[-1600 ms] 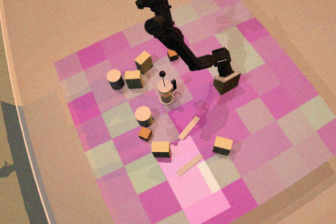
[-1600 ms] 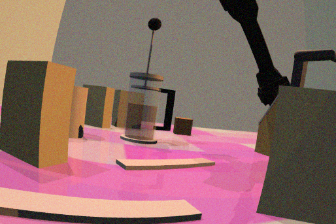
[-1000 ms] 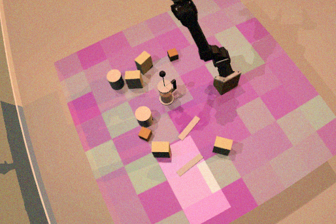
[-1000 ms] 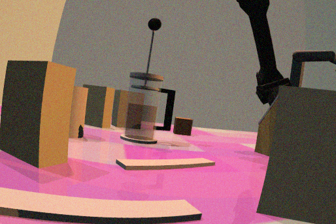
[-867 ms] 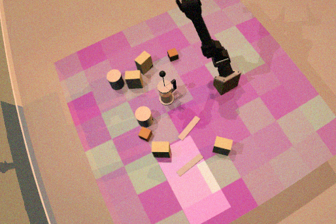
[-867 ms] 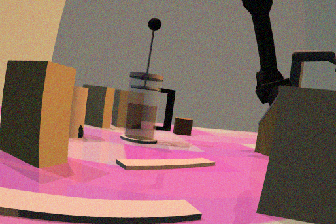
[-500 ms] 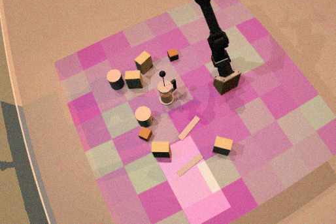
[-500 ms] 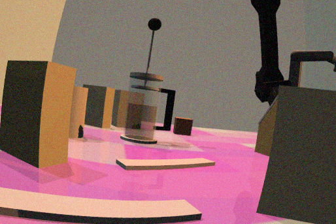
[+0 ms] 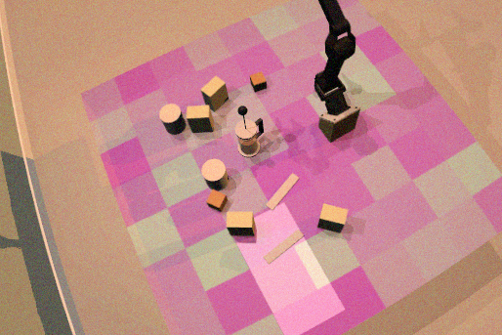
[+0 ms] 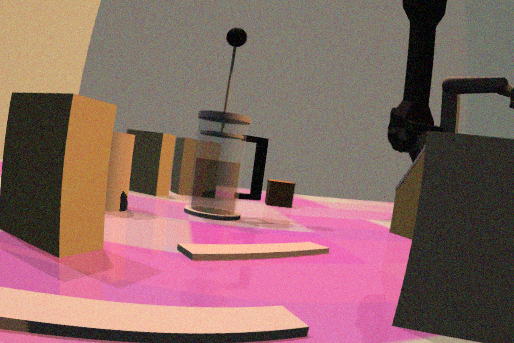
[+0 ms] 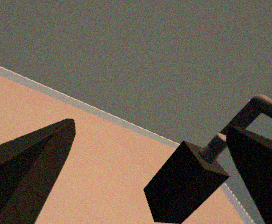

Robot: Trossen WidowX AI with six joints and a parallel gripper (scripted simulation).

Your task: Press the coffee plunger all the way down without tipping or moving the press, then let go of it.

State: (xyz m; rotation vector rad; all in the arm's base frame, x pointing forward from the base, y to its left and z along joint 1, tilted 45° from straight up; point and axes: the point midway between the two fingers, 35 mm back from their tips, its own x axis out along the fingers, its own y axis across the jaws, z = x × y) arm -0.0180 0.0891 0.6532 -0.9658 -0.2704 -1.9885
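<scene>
Item 1, coffee press (image 9: 248,138): you have it standing upright near the middle of the pink-checked mat (image 9: 420,124) on the bench (image 9: 73,21), handle (image 10: 258,167) on the side toward the arm's base. Its plunger knob (image 10: 236,37) sits high on a thin rod, well above the lid (image 10: 224,117).

Item 2, tool (image 11: 137,165): your wrist view shows its two dark fingers spread wide with nothing between them. It points off across the bench edge toward the grey wall, with a base block and bent post in view beside the right finger. In the top view the arm (image 9: 332,31) runs up out of the frame, well apart from the press.

Item 3, clutter around the press: two cylinders (image 9: 172,118), several tan blocks (image 9: 214,92), two small orange cubes (image 9: 258,81), and two flat slats (image 9: 282,190) lying on the mat. None touches the press.
</scene>
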